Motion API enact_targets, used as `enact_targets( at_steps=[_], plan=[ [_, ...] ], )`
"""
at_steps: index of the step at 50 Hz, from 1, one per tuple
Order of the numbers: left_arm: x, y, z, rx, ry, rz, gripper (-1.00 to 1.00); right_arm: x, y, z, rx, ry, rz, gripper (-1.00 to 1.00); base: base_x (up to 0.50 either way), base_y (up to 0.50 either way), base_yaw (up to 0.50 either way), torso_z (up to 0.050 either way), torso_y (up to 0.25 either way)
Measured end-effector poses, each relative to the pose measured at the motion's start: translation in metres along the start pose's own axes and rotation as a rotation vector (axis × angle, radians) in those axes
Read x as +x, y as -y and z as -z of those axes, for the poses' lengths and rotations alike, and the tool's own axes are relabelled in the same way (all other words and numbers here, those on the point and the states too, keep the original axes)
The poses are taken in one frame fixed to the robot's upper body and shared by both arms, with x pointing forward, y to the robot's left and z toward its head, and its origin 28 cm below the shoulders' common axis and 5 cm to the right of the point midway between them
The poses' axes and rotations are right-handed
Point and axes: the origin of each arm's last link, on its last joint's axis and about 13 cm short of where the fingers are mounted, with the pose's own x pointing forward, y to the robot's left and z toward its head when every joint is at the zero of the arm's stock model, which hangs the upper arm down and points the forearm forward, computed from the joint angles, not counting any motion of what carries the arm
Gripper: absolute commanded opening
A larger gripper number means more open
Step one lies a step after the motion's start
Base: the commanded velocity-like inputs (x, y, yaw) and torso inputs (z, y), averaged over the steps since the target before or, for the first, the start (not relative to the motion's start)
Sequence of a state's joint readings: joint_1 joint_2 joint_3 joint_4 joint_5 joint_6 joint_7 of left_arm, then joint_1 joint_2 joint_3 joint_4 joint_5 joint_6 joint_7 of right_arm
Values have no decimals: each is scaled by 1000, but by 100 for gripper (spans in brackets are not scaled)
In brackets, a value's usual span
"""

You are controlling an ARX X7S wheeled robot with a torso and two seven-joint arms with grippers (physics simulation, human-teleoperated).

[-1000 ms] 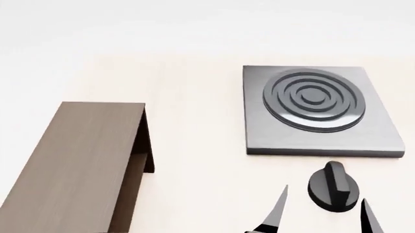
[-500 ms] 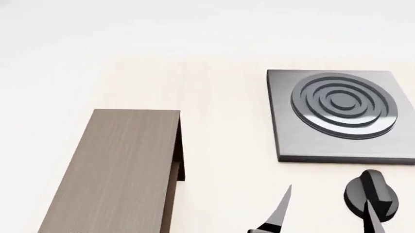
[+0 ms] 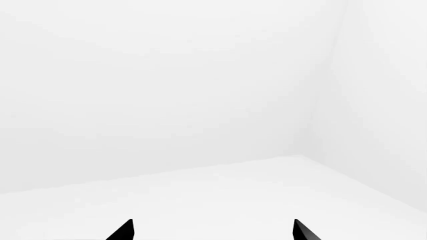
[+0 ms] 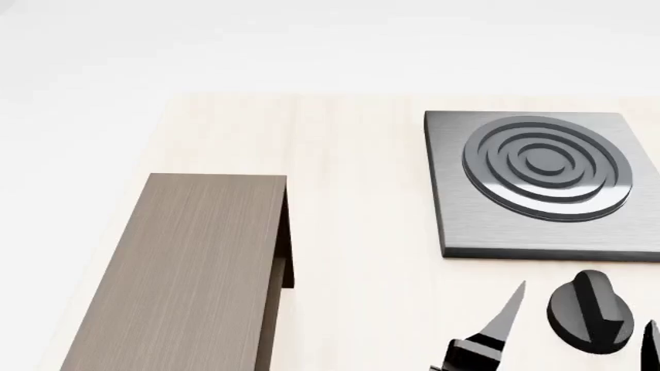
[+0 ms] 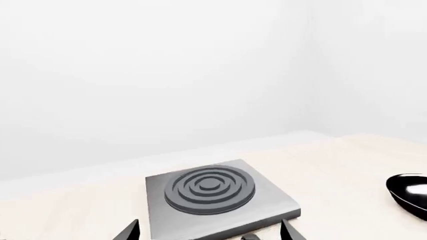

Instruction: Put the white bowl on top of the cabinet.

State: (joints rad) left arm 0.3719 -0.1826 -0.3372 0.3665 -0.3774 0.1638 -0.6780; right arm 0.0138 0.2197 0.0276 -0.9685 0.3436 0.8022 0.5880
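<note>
Nothing done yet. The cabinet (image 4: pixel 191 270) at lower left of the head view has a bare top, and the white bowl is in none of my views — I must find it. My right gripper (image 4: pixel 583 328) and left gripper (image 3: pixel 212 231) are spread, empty.

I'm working in a bare simulated kitchen setup: a pale wooden counter (image 4: pixel 351 193) carries a grey square stove plate (image 4: pixel 536 182) with ringed burner, a black control knob (image 4: pixel 590 311) beside it, a black frying pan (image 5: pixel 410 194), blank white walls around.
</note>
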Motion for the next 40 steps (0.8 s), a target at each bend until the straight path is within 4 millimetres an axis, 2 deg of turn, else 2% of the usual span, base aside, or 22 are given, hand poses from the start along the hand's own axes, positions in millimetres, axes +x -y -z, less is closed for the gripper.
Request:
enact_targets(
  at_steps=[8, 20, 40],
  plan=[
    [0, 0, 1, -1, -3, -2, 100, 11, 9, -14, -9, -2, 90, 100, 0, 0, 0, 0, 0],
    [1, 0, 2, -2, -9, -3, 100, 25, 20, -24, -49, -33, 174, 100, 0, 0, 0, 0, 0],
    [1, 0, 5, -1, -17, -3, 100, 29, 41, -41, -18, -138, 298, 100, 0, 0, 0, 0, 0]
  ],
)
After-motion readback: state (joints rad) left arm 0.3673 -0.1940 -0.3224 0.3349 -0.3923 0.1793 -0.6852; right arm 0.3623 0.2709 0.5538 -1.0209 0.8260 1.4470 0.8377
